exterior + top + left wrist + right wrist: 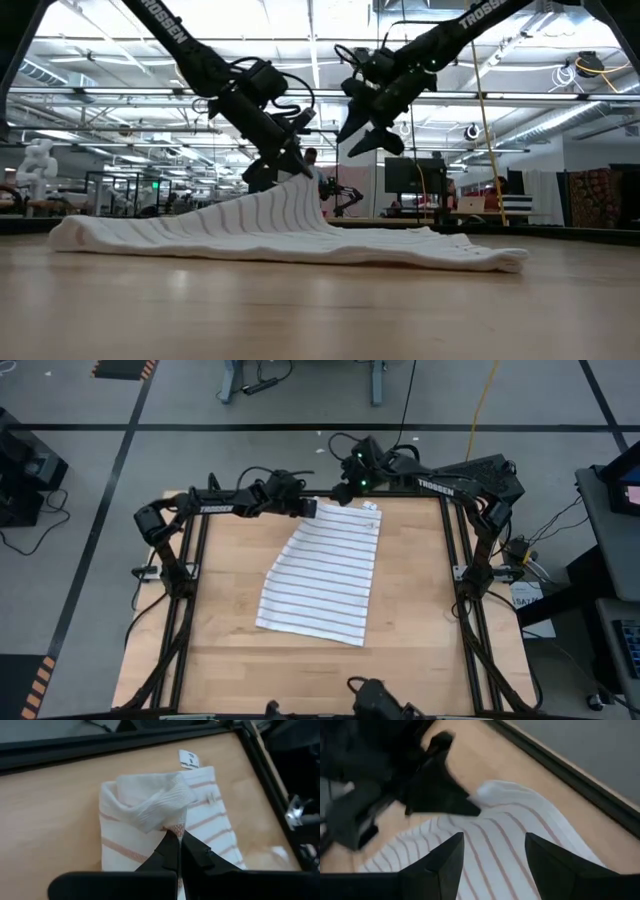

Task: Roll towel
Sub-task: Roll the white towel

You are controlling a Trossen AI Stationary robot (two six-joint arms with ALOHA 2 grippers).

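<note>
The towel (325, 572) lies spread on the wooden table (420, 640), running from the far edge toward the middle, with its small white tag (370, 506) at the far right corner. The left gripper (308, 508) is at the towel's far left corner with its 2 fingers pinched together on the cloth, which the low view shows pulled up off the table into a peak. The right gripper (362, 140) hangs above the towel's far edge, fingers spread and holding nothing.
</note>
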